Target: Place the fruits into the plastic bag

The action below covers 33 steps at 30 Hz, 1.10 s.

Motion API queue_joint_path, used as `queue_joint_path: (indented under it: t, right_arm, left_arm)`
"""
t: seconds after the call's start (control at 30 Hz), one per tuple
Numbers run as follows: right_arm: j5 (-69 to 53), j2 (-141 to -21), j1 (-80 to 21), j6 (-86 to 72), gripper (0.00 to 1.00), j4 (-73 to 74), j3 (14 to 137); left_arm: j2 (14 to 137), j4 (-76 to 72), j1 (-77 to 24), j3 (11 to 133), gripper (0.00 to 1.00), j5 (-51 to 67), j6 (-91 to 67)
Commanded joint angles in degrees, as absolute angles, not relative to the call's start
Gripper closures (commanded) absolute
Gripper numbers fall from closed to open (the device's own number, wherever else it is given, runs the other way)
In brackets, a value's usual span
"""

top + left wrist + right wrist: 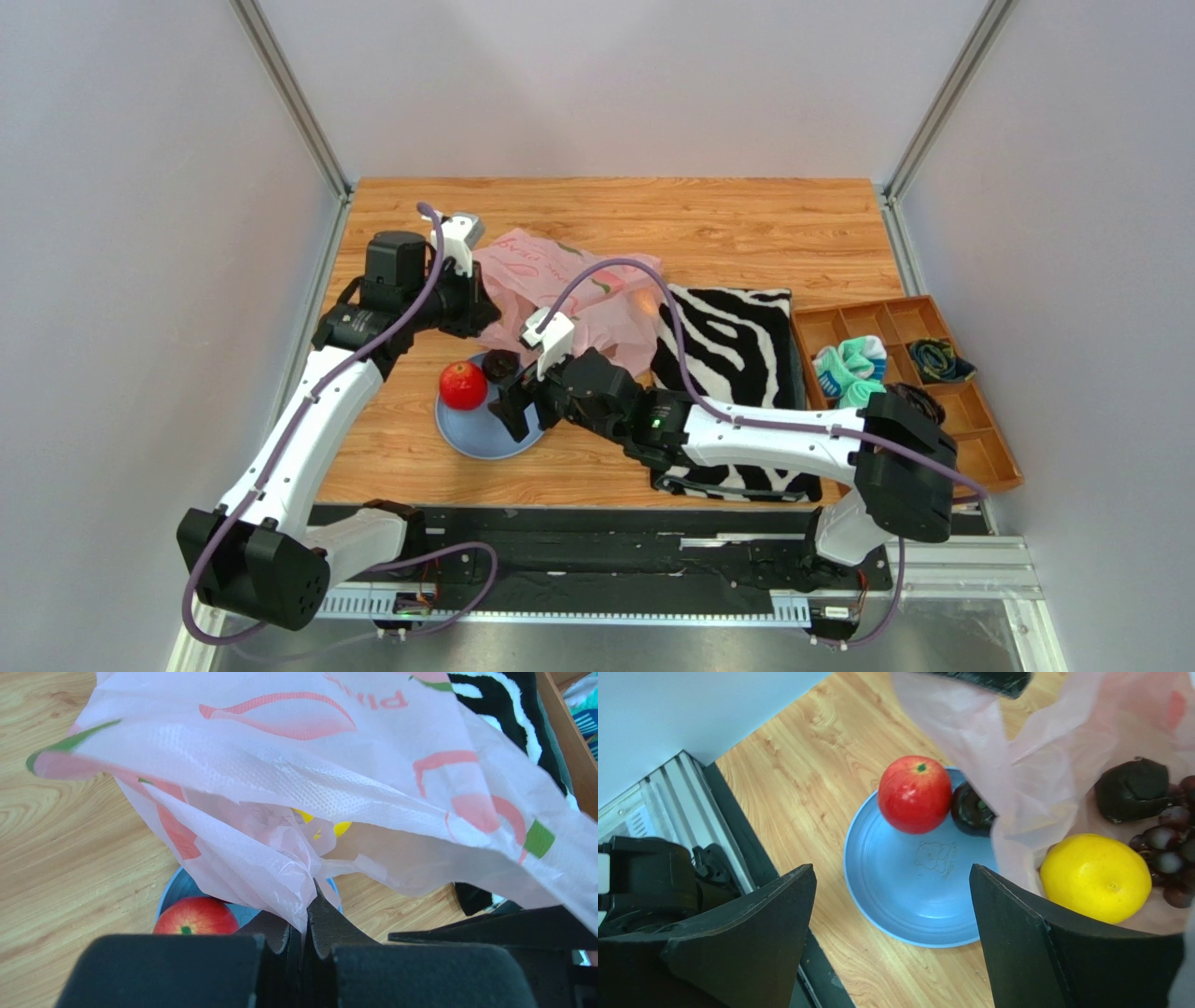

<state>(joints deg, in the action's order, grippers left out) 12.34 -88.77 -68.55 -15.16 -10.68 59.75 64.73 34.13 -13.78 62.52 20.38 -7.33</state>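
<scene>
The pink plastic bag (575, 287) lies behind the blue plate (484, 420). My left gripper (307, 934) is shut on the bag's rim (281, 868) and holds it up. A red apple (915, 794) and a dark plum (970, 808) sit on the plate (917, 882). Inside the bag I see a yellow citrus (1095, 877), purple grapes (1169, 850) and another dark plum (1132, 788). My right gripper (892, 945) is open and empty, well above the plate, with the apple ahead of it. The apple also shows in the top view (462, 384).
A zebra-striped cloth (730, 364) lies right of the bag under my right arm. An orange compartment tray (912, 385) with rolled cloths stands at the far right. The table's near edge and metal rail (661, 812) lie on the near side of the plate.
</scene>
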Motion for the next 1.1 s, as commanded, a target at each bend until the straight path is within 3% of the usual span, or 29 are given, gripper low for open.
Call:
queue_joint_path:
  t: [0.0, 0.13, 0.23, 0.47, 0.67, 0.83, 1.07]
  right_arm:
    - [13.09, -92.53, -69.35, -14.32, 0.16, -12.58, 62.31]
    - [13.8, -92.64, -69.35, -13.36, 0.15, -10.54, 64.42]
    - [7.58, -90.19, -69.08, -11.43, 0.13, -11.51, 64.77]
    - [-25.69, -88.32, -66.36, -9.67, 0.09, -9.86, 72.4]
    - [-39.72, -90.1, -63.47, -15.55, 0.1, -10.18, 76.47]
    - [-29.04, -80.79, -61.0, -12.42, 0.1, -7.58, 71.02]
    - [2.5, -67.33, -61.08, -7.83, 0.1, 5.96, 65.22]
  left_arm:
    - [64.78, 33.57, -13.54, 63.63, 1.0, 20.48, -7.82]
    - [64.69, 33.66, -13.54, 63.72, 1.0, 20.48, -7.82]
    - [64.69, 33.57, -13.54, 63.63, 1.0, 20.65, -7.82]
    - [64.51, 33.57, -13.54, 63.63, 1.0, 20.39, -7.82]
    - [64.42, 33.57, -13.54, 63.63, 1.0, 20.39, -7.82]
    - [64.34, 33.58, -13.54, 63.72, 1.0, 20.48, -7.82]
    - [64.42, 33.57, -13.54, 63.72, 1.0, 20.48, -7.91]
